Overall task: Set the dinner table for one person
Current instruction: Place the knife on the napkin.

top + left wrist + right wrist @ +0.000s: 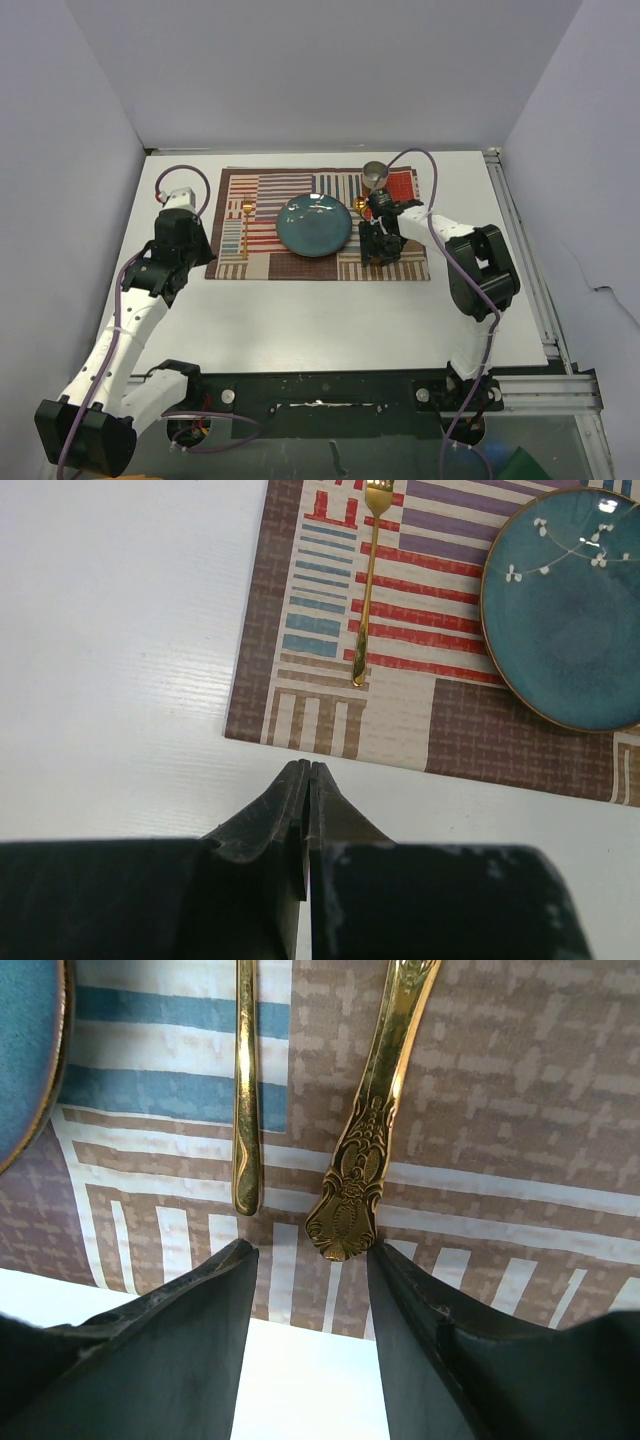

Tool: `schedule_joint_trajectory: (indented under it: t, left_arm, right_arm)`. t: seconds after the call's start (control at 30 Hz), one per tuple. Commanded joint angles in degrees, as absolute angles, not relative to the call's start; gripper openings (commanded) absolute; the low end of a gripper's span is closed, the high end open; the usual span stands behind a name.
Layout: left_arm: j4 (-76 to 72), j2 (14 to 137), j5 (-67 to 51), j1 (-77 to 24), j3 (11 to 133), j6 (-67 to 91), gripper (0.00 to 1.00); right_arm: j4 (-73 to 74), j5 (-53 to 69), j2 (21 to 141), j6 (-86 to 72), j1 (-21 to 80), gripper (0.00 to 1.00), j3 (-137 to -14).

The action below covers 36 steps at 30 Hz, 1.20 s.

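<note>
The white dinner table (330, 320) carries a striped placemat (262, 263) with a blue plate (314, 224) at its middle. A gold fork (246, 225) lies left of the plate and shows in the left wrist view (366, 590). Right of the plate lie a plain gold handle (246, 1090) and an ornate gold handle (370, 1130). My right gripper (310, 1260) is open and empty, its fingertips just short of the ornate handle's end, over the mat's near edge (378, 258). My left gripper (308, 770) is shut and empty, raised left of the mat (187, 245).
A small metal cup (375, 174) stands at the mat's far right corner. The plate's rim shows in the left wrist view (570, 610) and at the right wrist view's left edge (25, 1050). Grey walls enclose the table; an aluminium rail (525, 250) runs along its right side.
</note>
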State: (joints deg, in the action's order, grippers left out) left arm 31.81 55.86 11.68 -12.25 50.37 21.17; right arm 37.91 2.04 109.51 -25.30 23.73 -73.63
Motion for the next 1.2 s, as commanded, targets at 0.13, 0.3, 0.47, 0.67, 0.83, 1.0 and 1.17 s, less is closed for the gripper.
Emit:
schedule_joint_trajectory:
  t: [0.13,0.3,0.47,0.67,0.83,1.0,1.17]
  left_arm:
    - [28.3,55.74,10.99,-11.79,50.63,20.3,0.0]
    - [28.19,55.83,10.99,-11.75,50.73,20.3,0.0]
    - [28.14,55.72,11.1,-11.75,50.63,20.3,0.0]
    - [27.87,56.35,11.29,-11.69,50.63,20.12,0.0]
    - [28.14,57.76,11.12,-11.64,50.85,20.08,0.0]
    - [28.13,58.52,10.75,-11.69,50.59,20.02,0.0]
    - [28.1,59.45,10.83,-11.66,50.8,20.13,0.0]
  right_arm:
    - [35.99,0.85,107.68,-24.56,24.1,0.5,-74.04]
    - [36.61,-1.11,102.63,-24.85,24.66,0.52,-72.23]
    - [36.38,-5.93,93.07,-25.45,25.85,0.54,-69.24]
    - [35.39,-17.44,76.23,-24.47,28.49,0.58,-66.63]
    - [33.37,-18.64,64.2,-22.91,27.05,0.75,-63.41]
    - [35.52,-20.68,62.47,-21.02,26.42,0.8,-63.25]
    - [32.88,-13.35,67.07,-19.76,25.91,0.8,-61.25]
